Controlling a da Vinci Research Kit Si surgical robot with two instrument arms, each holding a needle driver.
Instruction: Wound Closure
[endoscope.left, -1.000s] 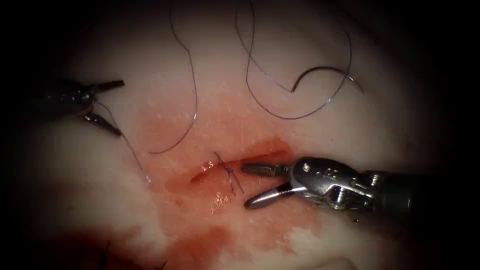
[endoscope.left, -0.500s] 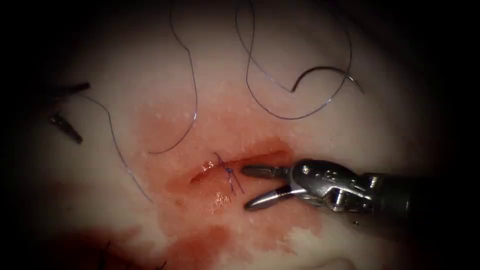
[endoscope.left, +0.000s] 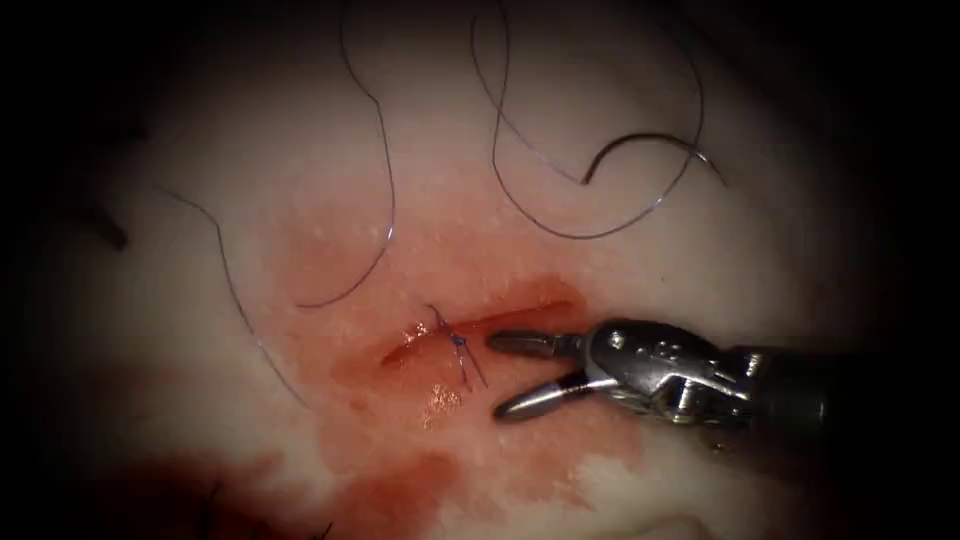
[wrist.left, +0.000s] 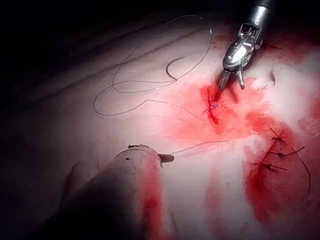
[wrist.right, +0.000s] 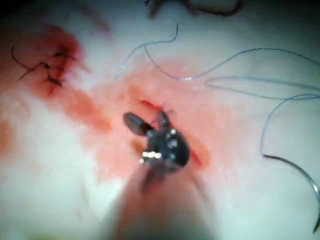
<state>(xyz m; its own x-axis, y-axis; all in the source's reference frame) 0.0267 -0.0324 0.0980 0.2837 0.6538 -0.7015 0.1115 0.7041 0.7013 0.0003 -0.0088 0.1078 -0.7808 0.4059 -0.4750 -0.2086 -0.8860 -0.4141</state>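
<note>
Endoscope view: needle flat on tissue, arch up, ends downward.

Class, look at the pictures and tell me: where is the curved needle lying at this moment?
In the endoscope view the needle lies free on the tissue, above and right of the cut, ringed by loops of thread, held by neither tool.

The left tool sits in the dark left of the cut, just 2 faint jaws showing, too dim to read. Thread above the cut runs out of the endoscope view. In the right wrist view the right tool is blurred, its shaft smeared, and the needle is cut off at the frame.
</note>
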